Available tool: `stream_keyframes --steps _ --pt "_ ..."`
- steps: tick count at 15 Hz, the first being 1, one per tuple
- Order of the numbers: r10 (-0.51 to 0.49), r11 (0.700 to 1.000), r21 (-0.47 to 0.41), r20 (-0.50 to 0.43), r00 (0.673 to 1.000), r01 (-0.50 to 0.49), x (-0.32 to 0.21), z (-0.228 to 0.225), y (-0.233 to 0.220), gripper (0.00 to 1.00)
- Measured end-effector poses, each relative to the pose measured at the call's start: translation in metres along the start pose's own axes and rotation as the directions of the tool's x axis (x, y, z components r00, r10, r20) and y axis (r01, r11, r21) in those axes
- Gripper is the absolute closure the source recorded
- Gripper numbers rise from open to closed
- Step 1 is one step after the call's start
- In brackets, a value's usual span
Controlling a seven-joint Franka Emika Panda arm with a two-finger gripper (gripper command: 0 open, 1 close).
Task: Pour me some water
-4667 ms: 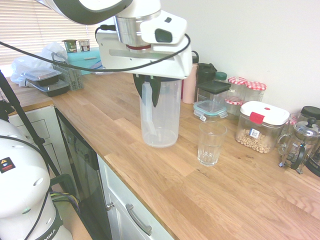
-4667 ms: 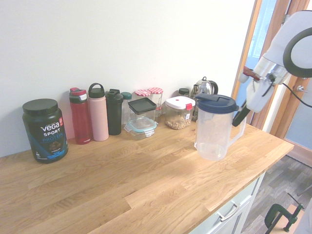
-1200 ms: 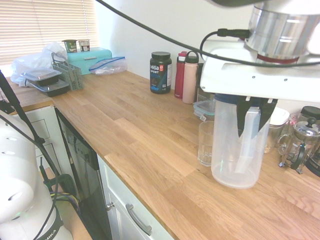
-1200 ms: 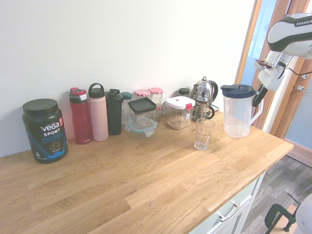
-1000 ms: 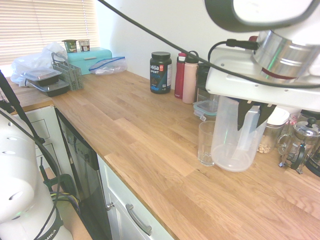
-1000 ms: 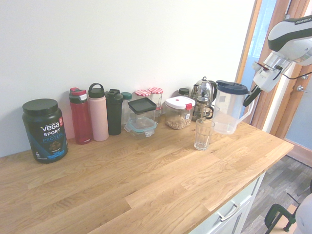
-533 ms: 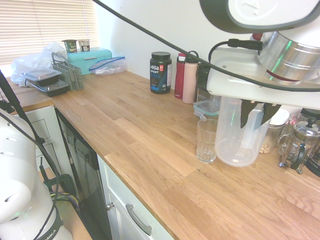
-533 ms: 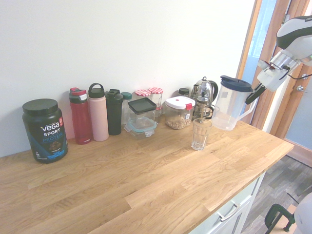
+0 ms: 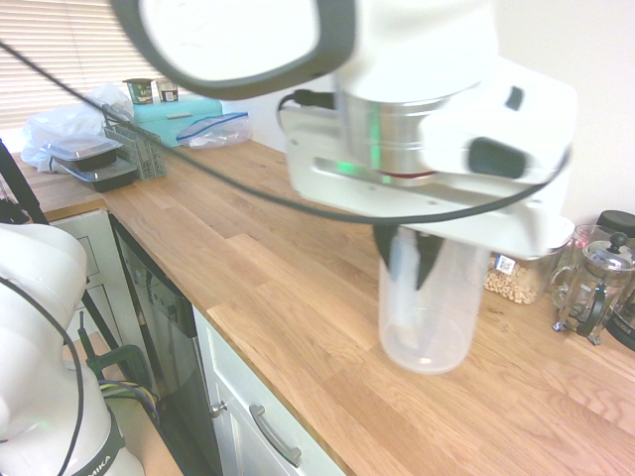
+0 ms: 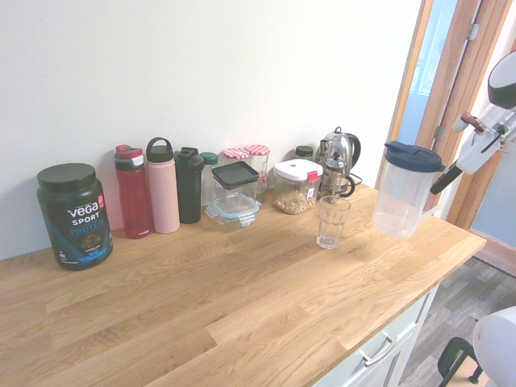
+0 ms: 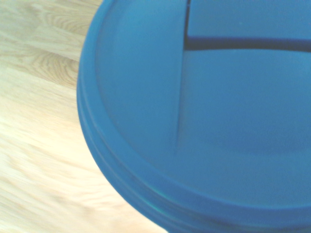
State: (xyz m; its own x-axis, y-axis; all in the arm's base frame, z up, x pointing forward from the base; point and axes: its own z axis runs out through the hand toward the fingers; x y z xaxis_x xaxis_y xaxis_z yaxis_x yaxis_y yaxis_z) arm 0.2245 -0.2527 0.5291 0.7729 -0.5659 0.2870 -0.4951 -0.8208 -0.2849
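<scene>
A clear plastic pitcher (image 10: 401, 201) with a dark blue lid (image 11: 204, 121) stands upright just over the wooden worktop (image 10: 242, 298), right of an empty-looking drinking glass (image 10: 332, 222). My gripper (image 10: 442, 184) is shut on the pitcher's handle from the right. In the first exterior view the pitcher (image 9: 427, 317) hangs under my gripper (image 9: 407, 260), whose dark fingers clamp the white handle, and the glass is hidden behind the pitcher. Whether the pitcher's base touches the wood is unclear. The lid fills the wrist view.
Along the wall behind stand a French press (image 10: 336, 161), a white-lidded jar of nuts (image 10: 296, 187), a lidded glass box (image 10: 235, 193), several bottles (image 10: 161, 197) and a black Vega tub (image 10: 74, 216). The worktop's front edge (image 9: 298, 397) runs close to the pitcher.
The pitcher was tilted away from the glass half a second ago. It now stands upright and has moved away from the glass, toward the worktop's end. The glass has stayed put.
</scene>
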Motion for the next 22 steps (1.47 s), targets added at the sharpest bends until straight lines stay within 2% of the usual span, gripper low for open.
stream_keyframes --steps 4,8,13,17,19,22 --pt "0.136 0.99 0.031 -0.067 0.988 -0.134 -0.051 0.008 -0.061 1.0" --pt "0.147 0.988 0.047 -0.079 0.986 -0.144 -0.089 0.001 -0.159 1.0" --pt "0.158 0.986 0.057 -0.057 0.986 -0.155 -0.136 0.051 -0.274 1.0" --pt "0.182 0.982 0.076 -0.146 0.972 -0.172 -0.175 0.082 -0.351 1.0" --pt "0.178 0.982 0.086 -0.145 0.973 -0.167 -0.173 0.095 -0.385 1.0" --pt "0.173 0.984 0.058 -0.14 0.975 -0.166 -0.146 0.129 -0.43 1.0"
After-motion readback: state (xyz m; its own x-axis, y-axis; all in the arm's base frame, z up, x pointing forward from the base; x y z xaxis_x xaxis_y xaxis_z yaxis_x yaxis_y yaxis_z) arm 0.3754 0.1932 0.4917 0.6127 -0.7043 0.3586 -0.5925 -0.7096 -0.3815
